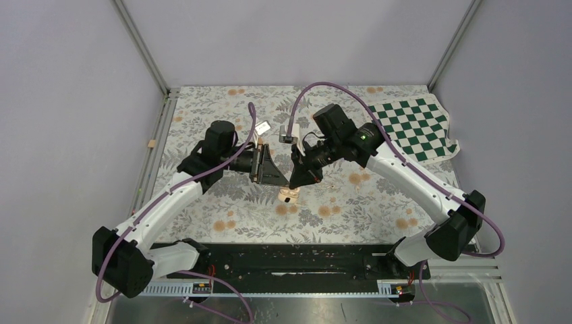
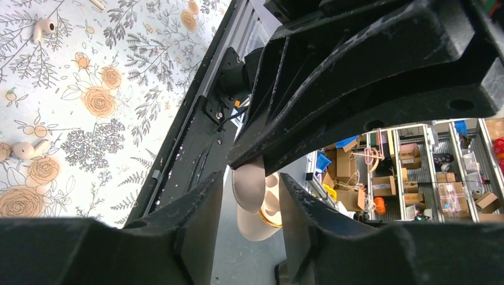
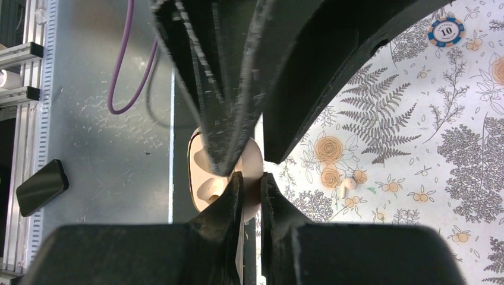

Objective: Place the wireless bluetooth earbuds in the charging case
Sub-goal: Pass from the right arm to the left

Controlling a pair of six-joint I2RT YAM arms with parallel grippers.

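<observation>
The charging case (image 2: 257, 222) hangs open above the table, a smooth lid half beside a half with pale hollows and a gold rim. My right gripper (image 3: 252, 176) is shut on one thin half of the case (image 3: 252, 155). My left gripper (image 2: 251, 181) straddles the case from the other side, open, with a slim gap next to the lid. Both grippers meet at mid-table, left gripper (image 1: 282, 177) and right gripper (image 1: 298, 177), with the case (image 1: 289, 195) just below their tips. Loose earbuds lie on the floral cloth: one earbud (image 3: 346, 187), two more (image 2: 43, 27) (image 2: 27, 148).
A blue poker chip (image 3: 446, 31) lies on the floral cloth. At the back right is a green checkered cloth (image 1: 411, 125). The black base rail (image 1: 290, 260) runs along the near edge. A small wooden block (image 1: 152, 143) sits by the left frame.
</observation>
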